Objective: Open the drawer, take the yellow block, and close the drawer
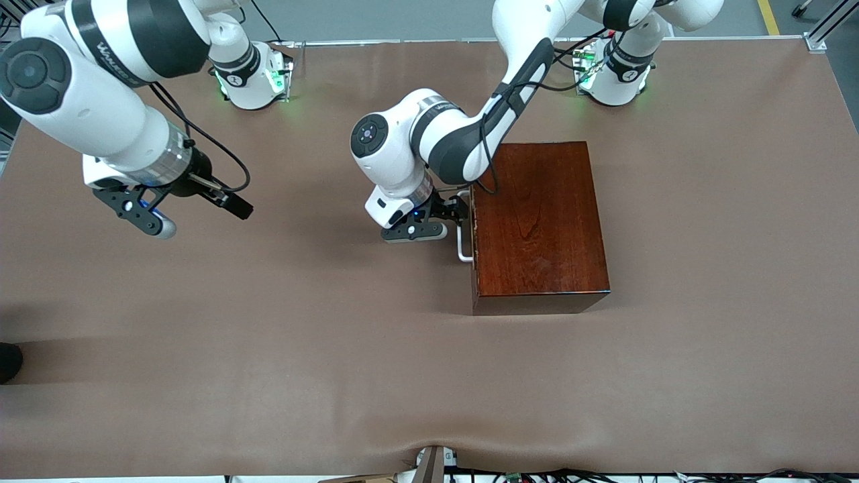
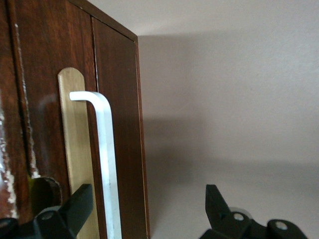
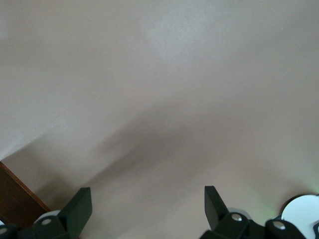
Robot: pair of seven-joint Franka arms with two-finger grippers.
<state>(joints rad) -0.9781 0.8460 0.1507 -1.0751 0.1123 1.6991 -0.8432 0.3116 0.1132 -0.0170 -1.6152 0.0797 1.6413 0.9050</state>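
Observation:
The dark reddish-brown wooden box [image 1: 537, 221] stands mid-table. Its drawer [image 2: 50, 124] is shut, its front facing the right arm's end of the table. The white U-shaped handle [image 1: 463, 231] sticks out from that front. My left gripper [image 1: 456, 216] is at the handle, open, and the white bar [image 2: 107, 159] lies between its fingers [image 2: 75, 209], close to one of them and not clamped. The yellow block is hidden. My right gripper [image 1: 201, 213] is open and empty, waiting above the table toward the right arm's end.
The brown mat [image 1: 268, 349] covers the whole table. The right wrist view shows bare mat [image 3: 164, 99] and a corner of the box [image 3: 15, 199]. A dark object [image 1: 8, 362] sits at the table's edge at the right arm's end.

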